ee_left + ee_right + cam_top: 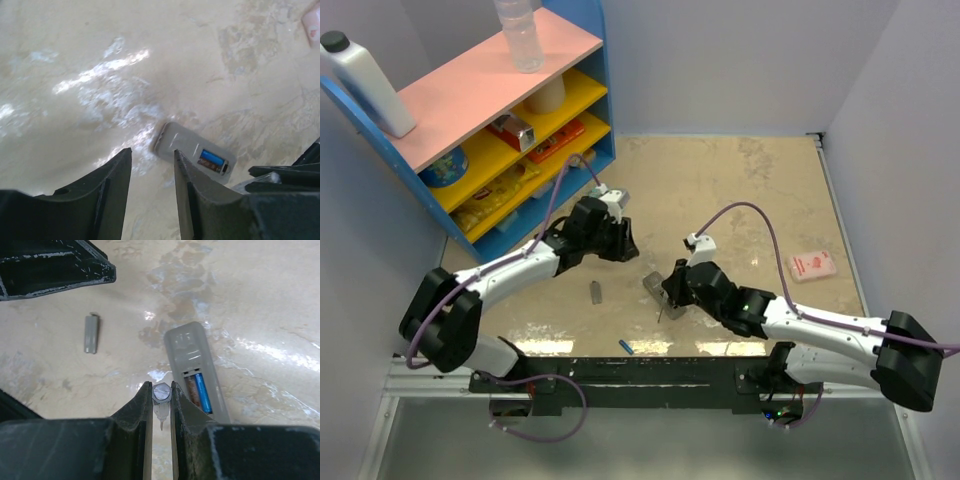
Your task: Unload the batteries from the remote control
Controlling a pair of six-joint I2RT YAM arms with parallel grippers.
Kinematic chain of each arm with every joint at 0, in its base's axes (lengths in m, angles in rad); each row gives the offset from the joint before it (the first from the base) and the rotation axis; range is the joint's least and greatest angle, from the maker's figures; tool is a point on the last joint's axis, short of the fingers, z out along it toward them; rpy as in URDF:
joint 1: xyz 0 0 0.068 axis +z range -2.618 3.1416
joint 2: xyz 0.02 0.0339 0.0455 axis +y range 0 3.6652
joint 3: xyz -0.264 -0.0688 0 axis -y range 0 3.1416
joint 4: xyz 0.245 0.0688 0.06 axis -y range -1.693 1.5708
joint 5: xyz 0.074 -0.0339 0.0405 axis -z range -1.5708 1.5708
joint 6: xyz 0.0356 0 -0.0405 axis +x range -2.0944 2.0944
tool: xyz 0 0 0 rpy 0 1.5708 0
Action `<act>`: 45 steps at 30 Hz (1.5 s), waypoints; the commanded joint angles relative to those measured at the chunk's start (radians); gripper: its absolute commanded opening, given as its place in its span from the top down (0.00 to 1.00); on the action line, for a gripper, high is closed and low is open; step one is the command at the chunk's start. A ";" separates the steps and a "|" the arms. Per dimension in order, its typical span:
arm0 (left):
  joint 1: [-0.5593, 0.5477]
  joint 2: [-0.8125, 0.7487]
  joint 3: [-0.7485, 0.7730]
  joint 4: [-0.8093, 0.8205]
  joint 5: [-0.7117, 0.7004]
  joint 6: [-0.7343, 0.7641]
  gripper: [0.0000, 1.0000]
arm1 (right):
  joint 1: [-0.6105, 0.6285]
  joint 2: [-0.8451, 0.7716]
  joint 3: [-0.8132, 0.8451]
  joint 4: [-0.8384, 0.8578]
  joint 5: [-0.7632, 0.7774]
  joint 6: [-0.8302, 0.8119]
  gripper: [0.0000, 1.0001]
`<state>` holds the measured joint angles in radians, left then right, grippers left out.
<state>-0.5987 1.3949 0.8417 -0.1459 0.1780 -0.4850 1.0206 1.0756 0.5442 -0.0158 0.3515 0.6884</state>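
The grey remote control [188,347] lies face down on the table with its compartment open, also seen from above [653,284] and in the left wrist view [187,144]. One blue battery [201,392] sits in the compartment beside an empty slot with a spring; it also shows in the left wrist view [212,157]. A second blue battery [626,346] lies loose on the table near the front edge. My right gripper [161,386] is shut on a thin grey stick [161,394], tip down, just left of the compartment. My left gripper [150,160] is open and empty, hovering short of the remote's far end.
The grey battery cover [90,333] lies left of the remote [596,291]. A pink packet [811,265] lies at the right. A blue shelf unit [500,120] with packets and bottles stands at the back left. The left gripper's fingers [55,265] are well above the table, to the back left of the remote.
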 commanded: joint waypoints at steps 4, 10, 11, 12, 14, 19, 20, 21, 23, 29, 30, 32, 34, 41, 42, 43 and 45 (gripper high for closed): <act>-0.125 0.202 0.172 0.109 0.037 0.048 0.57 | -0.016 -0.022 -0.032 -0.035 0.194 0.026 1.00; -0.150 0.323 0.234 0.131 0.026 0.033 0.58 | -0.030 -0.108 -0.041 -0.122 0.326 0.056 1.00; -0.150 0.337 0.238 0.129 0.025 0.033 0.58 | -0.033 -0.124 -0.040 -0.133 0.346 0.056 1.00; -0.150 0.361 0.241 0.129 0.023 0.033 0.59 | -0.045 -0.131 -0.038 -0.139 0.362 0.054 1.00; -0.150 0.381 0.241 0.120 0.011 0.031 0.59 | -0.069 -0.144 -0.041 -0.128 0.362 0.034 1.00; -0.154 0.385 0.195 0.098 -0.006 -0.001 0.61 | -0.211 -0.137 -0.053 -0.035 0.275 -0.019 1.00; -0.156 0.375 0.169 0.097 -0.008 -0.009 0.61 | -0.221 -0.135 -0.053 -0.023 0.262 -0.036 1.00; -0.161 0.354 0.152 0.100 -0.008 -0.029 0.62 | -0.235 -0.137 -0.050 0.002 0.253 -0.046 1.00; -0.177 0.326 0.099 0.109 -0.011 -0.046 0.62 | -0.241 -0.135 -0.033 0.011 0.233 -0.067 1.00; -0.234 0.231 -0.019 0.129 -0.017 -0.141 0.65 | -0.274 -0.112 0.017 0.025 0.175 -0.081 1.00; -0.243 0.224 -0.027 0.165 -0.017 -0.145 0.66 | -0.274 -0.114 0.023 0.014 0.161 -0.073 1.00; -0.274 0.205 -0.047 0.193 -0.023 -0.168 0.66 | -0.275 -0.138 0.034 -0.019 0.139 -0.056 1.00; -0.303 0.204 -0.043 0.193 -0.028 -0.179 0.66 | -0.275 -0.163 0.030 -0.033 0.116 -0.040 1.00; -0.348 0.188 -0.036 0.177 -0.061 -0.230 0.66 | -0.275 -0.206 -0.001 -0.004 0.075 -0.046 1.00; -0.348 0.179 -0.039 0.180 -0.063 -0.237 0.66 | -0.275 -0.206 -0.010 0.011 0.064 -0.046 1.00; -0.348 0.167 -0.050 0.196 -0.057 -0.248 0.66 | -0.275 -0.210 -0.026 0.040 0.044 -0.037 1.00; -0.346 0.127 -0.062 0.213 -0.048 -0.270 0.64 | -0.277 -0.216 -0.052 0.080 0.030 -0.030 1.00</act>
<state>-0.9451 1.6119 0.8001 -0.0040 0.1413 -0.6937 0.7494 0.8764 0.5255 -0.0341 0.4297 0.6399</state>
